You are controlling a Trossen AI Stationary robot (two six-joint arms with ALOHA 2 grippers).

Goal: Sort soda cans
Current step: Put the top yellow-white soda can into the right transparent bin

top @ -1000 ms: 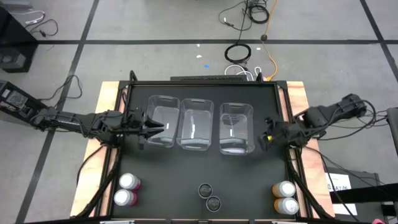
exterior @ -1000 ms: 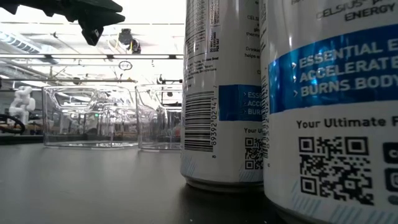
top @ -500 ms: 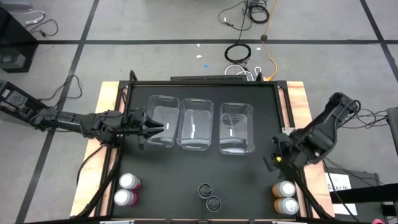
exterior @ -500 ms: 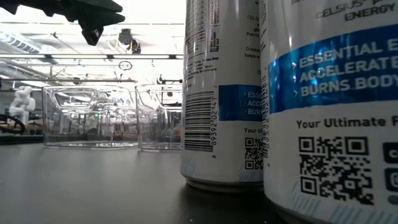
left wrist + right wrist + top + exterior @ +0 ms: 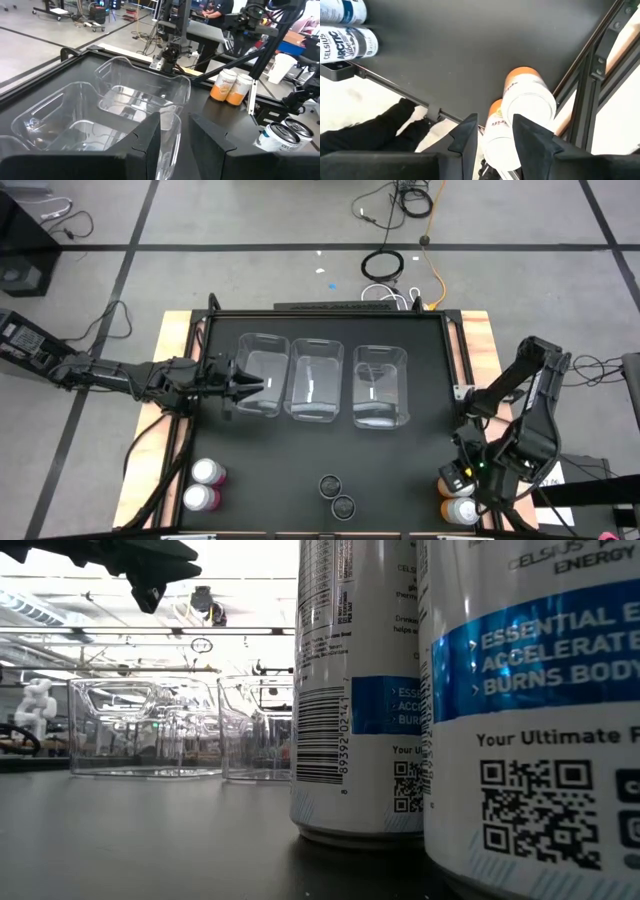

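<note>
Two orange soda cans (image 5: pixel 460 498) stand upright at the table's near right corner, and my right gripper (image 5: pixel 456 470) hangs open above them, pointing down; the right wrist view has the cans (image 5: pixel 528 101) under its fingers (image 5: pixel 495 120). Two pink cans (image 5: pixel 204 485) stand upright at the near left. Two white cans (image 5: pixel 337 495) stand at the near middle, close to the low camera (image 5: pixel 355 690). My left gripper (image 5: pixel 250 387) is open and level at the left bin's (image 5: pixel 264 373) left wall; its fingers (image 5: pixel 175 120) touch nothing that I can see.
Three clear plastic bins (image 5: pixel 316 378) stand in a row across the table's middle, the right one (image 5: pixel 381 385) nearest my right arm. A dark metal frame (image 5: pixel 468 420) edges the black tabletop. Open tabletop lies between the bins and the cans.
My right gripper has swung from beside the right bin toward the table's near right corner, tipping from slanted to pointing down, and now hangs over the orange cans. No can has moved.
</note>
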